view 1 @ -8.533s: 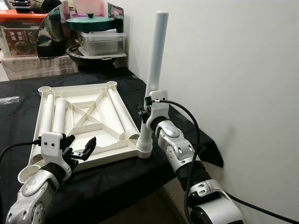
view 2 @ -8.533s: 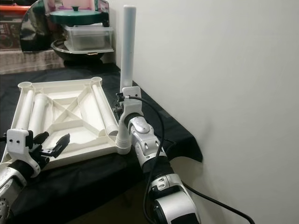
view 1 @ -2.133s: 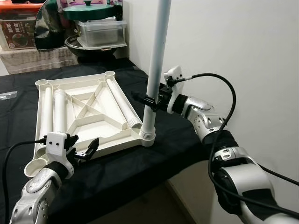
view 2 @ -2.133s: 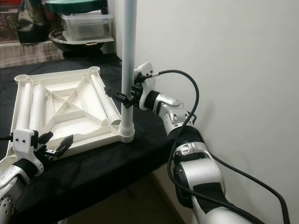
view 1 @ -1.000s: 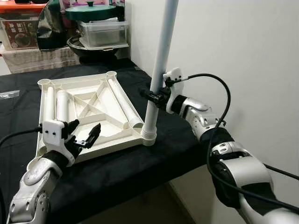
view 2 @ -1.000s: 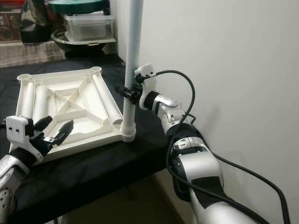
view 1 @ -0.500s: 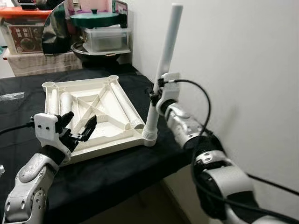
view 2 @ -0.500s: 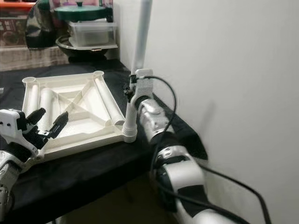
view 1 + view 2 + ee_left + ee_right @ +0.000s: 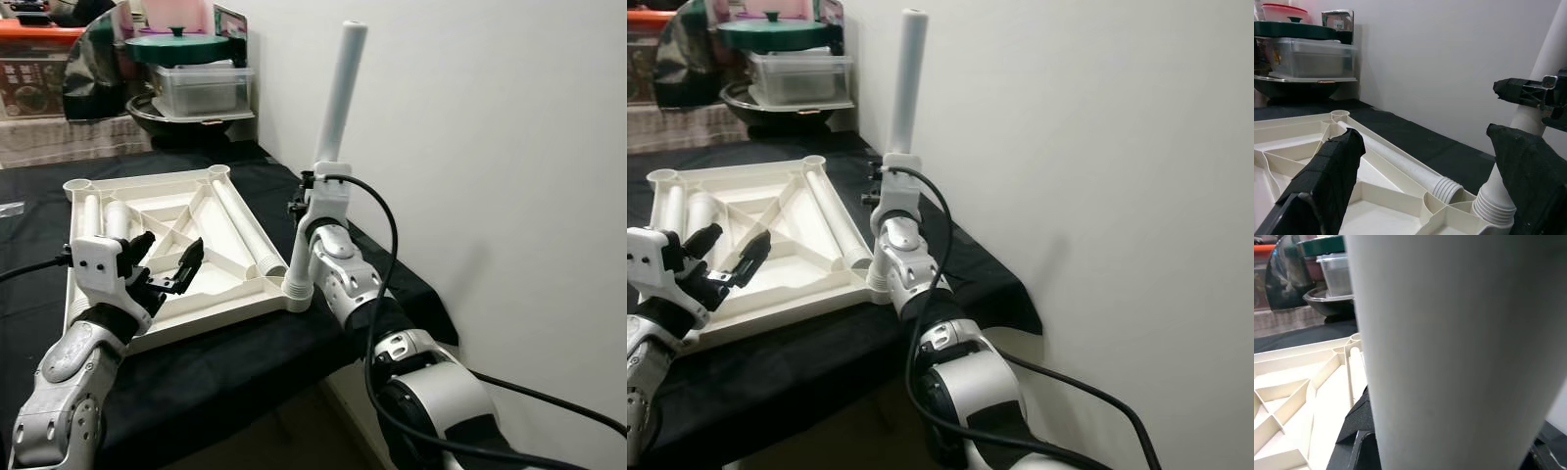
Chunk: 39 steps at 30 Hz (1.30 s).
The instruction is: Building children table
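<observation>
On the left, the left pincer [image 9: 165,266] hangs over the near left part of the white tabletop [image 9: 167,250], with its two black fingers [image 9: 1327,181] spread wide and nothing between them. The tabletop lies upside down on a table with a black cloth [image 9: 225,362]. Loose white legs [image 9: 240,223] lie inside it, along its ribs. At the near right corner one white leg [image 9: 328,127] stands up tall in its round hole and leans a little toward the wall [image 9: 470,147]. The right pincer [image 9: 298,204] is shut around this leg, partway up. Behind the tabletop sit a clear plastic box [image 9: 201,88] and a green lid [image 9: 181,47].
</observation>
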Motion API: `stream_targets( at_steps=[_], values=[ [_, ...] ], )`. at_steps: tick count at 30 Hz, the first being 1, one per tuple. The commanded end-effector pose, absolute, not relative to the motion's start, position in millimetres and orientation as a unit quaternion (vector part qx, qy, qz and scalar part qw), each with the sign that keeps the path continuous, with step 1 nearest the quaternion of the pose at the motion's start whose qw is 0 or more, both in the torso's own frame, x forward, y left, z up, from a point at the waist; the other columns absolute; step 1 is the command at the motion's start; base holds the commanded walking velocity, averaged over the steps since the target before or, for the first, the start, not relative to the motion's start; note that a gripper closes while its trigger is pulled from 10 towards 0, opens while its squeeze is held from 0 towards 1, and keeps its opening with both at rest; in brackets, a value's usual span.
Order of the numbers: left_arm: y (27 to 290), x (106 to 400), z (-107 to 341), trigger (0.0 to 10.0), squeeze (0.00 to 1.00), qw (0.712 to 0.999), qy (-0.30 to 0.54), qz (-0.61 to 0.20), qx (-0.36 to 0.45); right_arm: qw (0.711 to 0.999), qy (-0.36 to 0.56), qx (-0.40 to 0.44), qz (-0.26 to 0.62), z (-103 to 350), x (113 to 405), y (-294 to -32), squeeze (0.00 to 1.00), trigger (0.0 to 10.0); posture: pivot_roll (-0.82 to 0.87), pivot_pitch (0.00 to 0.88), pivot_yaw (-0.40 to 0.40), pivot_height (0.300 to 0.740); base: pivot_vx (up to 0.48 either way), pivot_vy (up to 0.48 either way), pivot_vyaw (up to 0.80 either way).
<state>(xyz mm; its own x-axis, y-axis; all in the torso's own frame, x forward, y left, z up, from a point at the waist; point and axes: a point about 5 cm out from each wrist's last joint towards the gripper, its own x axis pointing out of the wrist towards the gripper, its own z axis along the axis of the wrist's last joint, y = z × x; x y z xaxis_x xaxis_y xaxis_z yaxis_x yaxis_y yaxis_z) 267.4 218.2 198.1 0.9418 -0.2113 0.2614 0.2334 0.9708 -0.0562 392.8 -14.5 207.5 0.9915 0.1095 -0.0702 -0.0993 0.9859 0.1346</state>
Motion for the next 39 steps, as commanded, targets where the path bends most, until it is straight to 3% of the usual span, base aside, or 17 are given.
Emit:
stream_targets(
  at_steps=[1, 26, 27, 30, 31, 39],
  values=[
    [216.0, 266.5, 195.7, 10.0, 0.00, 0.985, -0.120, -0.113, -0.046, 0.986, 0.155, 0.051, 0.046, 158.4, 380.7, -9.5, 0.00, 0.0, 0.07, 0.000, -0.124, 0.740, 0.000, 0.000, 0.00],
    [218.3, 265.8, 190.4, 10.0, 0.00, 0.987, -0.107, -0.109, -0.042, 0.986, 0.140, 0.057, 0.072, 170.3, 377.4, 6.9, 0.00, 0.1, 0.07, 0.000, -0.117, 0.740, 0.000, 0.000, 0.00],
    [218.1, 266.0, 190.2, 10.0, 0.00, 0.987, -0.107, -0.109, -0.042, 0.986, 0.141, 0.056, 0.074, 170.7, 377.2, 7.5, 0.00, 9.1, 0.07, 0.000, -0.116, 0.740, 0.000, 0.000, 0.00],
    [217.9, 266.1, 190.0, 10.0, 0.00, 0.987, -0.107, -0.109, -0.042, 0.986, 0.141, 0.055, 0.075, 171.1, 377.1, 8.0, 0.00, 9.1, 0.07, 0.000, -0.116, 0.740, 0.000, 0.000, 0.00],
    [217.8, 266.2, 189.9, 10.0, 0.00, 0.987, -0.107, -0.110, -0.042, 0.986, 0.139, 0.055, 0.079, 173.3, 377.1, 9.3, 0.00, 10.0, 0.07, 0.000, -0.116, 0.740, 0.000, 0.000, 0.00],
    [217.8, 266.4, 189.0, 10.0, 0.00, 0.987, -0.105, -0.111, -0.042, 0.985, 0.131, 0.063, 0.089, 179.0, 377.4, 11.4, 0.00, 10.0, 0.06, 0.000, -0.113, 0.740, 0.000, 0.000, 0.00]
  ],
)
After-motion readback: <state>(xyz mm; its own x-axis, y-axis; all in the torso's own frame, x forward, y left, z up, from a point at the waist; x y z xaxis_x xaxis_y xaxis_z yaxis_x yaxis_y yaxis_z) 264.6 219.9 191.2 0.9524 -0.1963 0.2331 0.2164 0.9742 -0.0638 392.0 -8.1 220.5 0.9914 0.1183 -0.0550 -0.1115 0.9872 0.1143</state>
